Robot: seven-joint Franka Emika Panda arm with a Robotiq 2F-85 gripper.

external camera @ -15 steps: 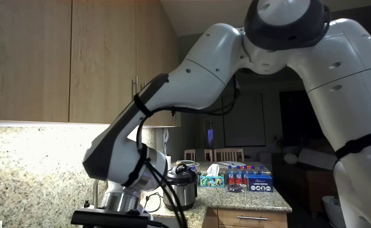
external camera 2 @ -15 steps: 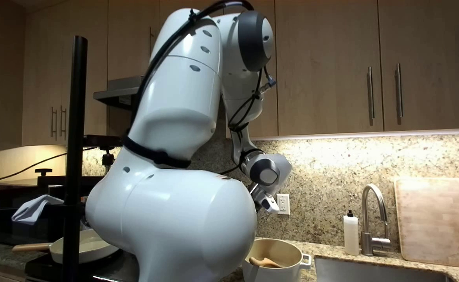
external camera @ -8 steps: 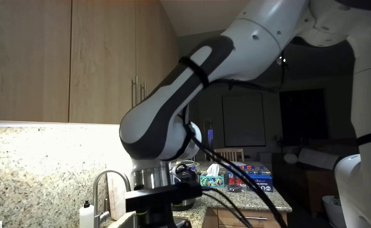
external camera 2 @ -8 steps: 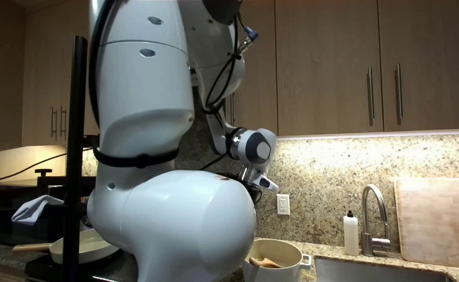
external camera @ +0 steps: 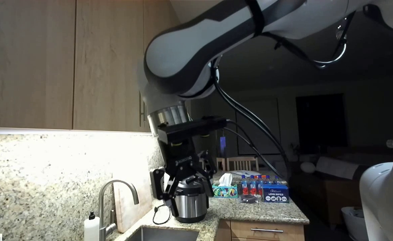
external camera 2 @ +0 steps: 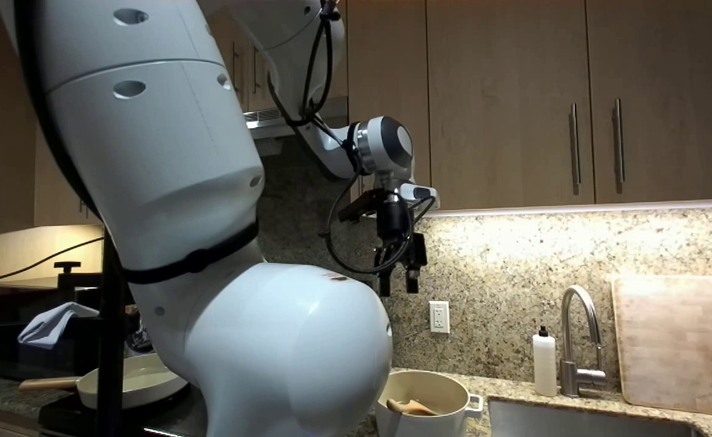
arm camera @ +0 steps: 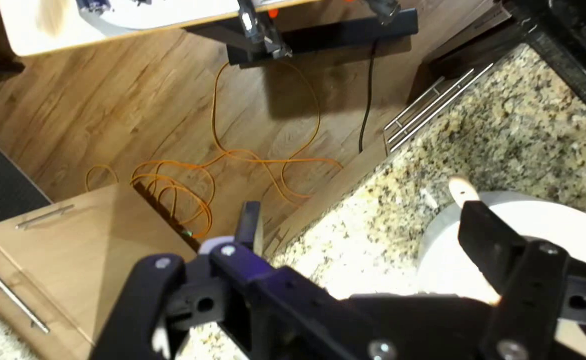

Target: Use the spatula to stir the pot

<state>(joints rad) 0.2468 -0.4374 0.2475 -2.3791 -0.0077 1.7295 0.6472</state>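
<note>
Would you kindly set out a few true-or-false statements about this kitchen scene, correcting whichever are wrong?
1. The wooden spatula is in the pot. True.
2. The pincer is closed on the wooden spatula. False: the pincer is open and holds nothing.
3. The white bottle stands beside the faucet. True.
4. The frying pan's handle is black. False: it is light brown.
5. A white tissue sticks out of the tissue box. True.
6. The cutting board lies flat. False: it stands on edge against the granite backsplash.
</note>
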